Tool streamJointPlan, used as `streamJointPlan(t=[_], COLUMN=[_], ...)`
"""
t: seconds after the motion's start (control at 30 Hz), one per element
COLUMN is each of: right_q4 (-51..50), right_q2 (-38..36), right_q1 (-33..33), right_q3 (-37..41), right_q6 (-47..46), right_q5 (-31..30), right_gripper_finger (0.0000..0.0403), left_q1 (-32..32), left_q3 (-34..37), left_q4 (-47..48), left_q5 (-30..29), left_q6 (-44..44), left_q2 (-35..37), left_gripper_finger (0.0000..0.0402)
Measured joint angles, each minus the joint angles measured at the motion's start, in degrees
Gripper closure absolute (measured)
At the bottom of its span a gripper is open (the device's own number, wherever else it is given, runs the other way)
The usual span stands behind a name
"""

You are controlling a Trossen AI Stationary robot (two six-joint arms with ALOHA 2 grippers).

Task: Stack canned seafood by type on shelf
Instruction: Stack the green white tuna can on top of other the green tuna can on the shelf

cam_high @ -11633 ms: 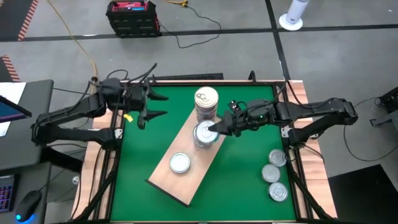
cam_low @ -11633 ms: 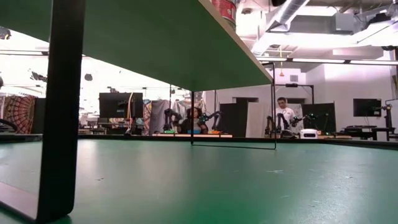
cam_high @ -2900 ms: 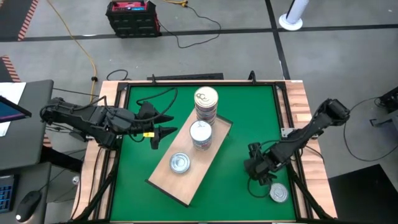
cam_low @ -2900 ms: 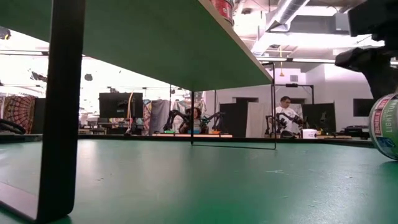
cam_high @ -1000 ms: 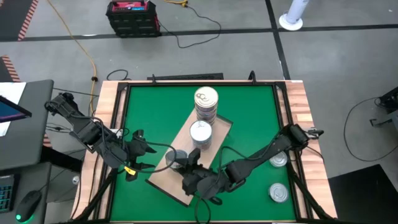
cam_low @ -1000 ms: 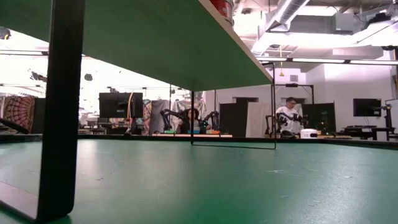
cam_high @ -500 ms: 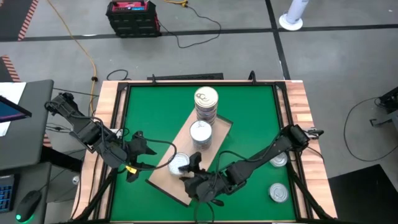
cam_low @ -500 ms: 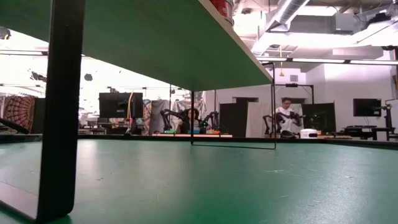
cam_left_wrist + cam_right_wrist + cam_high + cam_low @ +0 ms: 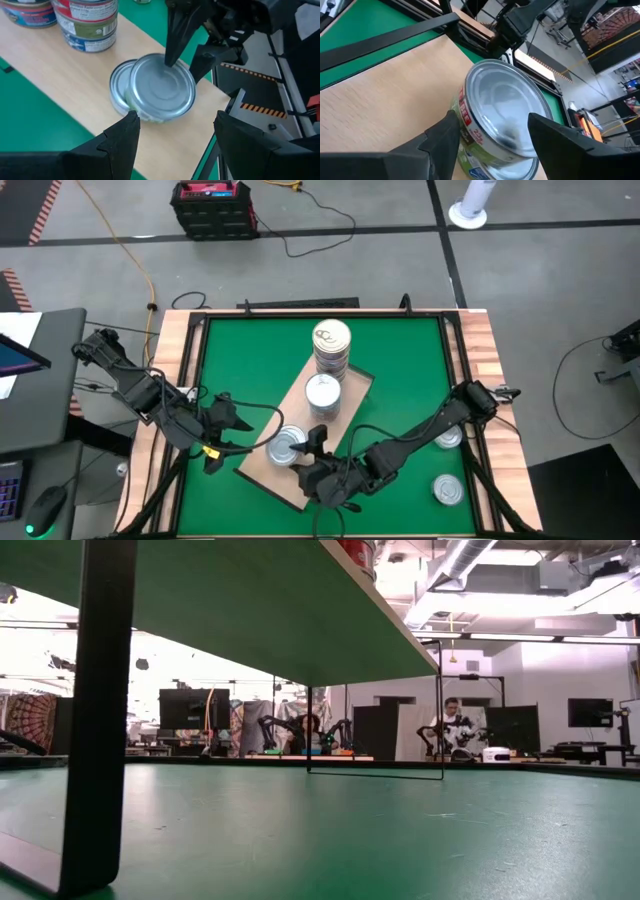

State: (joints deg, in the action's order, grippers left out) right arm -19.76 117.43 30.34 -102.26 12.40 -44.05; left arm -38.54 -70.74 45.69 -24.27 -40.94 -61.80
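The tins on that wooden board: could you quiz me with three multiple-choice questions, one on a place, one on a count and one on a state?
1. Where is the right hand?
A. Over the tallest stack
B. Out on the green table
C. At the pile of tins at the board's near end

2. How many loose tins lie on the green, off the board?
A. None
B. Two
C. Five

3. How does the top tin of the near pile sit?
A. Shifted sideways on the lower tin
B. Squarely centred
C. Standing on its edge

Answers: 1 C, its fingers stand either side of that pile. 2 B, both lie by the right edge, one partly under the arm. 3 A, a crescent of the lower lid shows.
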Motion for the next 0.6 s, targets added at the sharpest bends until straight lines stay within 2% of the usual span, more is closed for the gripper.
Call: streamJointPlan(t=[0.23, 0.33, 0.4, 0.53, 0.6], right_q4=[-2.0, -3.0, -3.0, -3.6, -4.4], right_q2=[-0.4, -0.4, -0.4, -0.5, -0.5], right_q1=[-0.2, -0.6, -0.7, -1.0, -1.1], right_q3=[0.1, 0.1, 0.1, 0.1, 0.1], right_q6=[-1.6, -3.3, -3.3, -4.1, -6.1], right_q5=[-2.5, -2.5, -2.3, 1.5, 2.9], right_gripper_finger=[0.0134, 0.0138, 0.0142, 0.0150, 0.0154], left_q1=[0.0, 0.0, 0.0, -0.2, -0.2], left_q3=[0.0, 0.0, 0.1, 2.5, 3.2], left_q4=[-1.7, -3.7, -2.1, 2.0, 3.1], left_q5=[0.8, 7.6, 9.8, 11.6, 10.5], left_q6=[-0.6, 0.0, -0.2, -1.7, -2.0], left_q2=[0.0, -1.1, -2.6, -4.6, -4.9], left_gripper_finger=[0.0158, 0.0158, 0.0158, 0.0158, 0.0158])
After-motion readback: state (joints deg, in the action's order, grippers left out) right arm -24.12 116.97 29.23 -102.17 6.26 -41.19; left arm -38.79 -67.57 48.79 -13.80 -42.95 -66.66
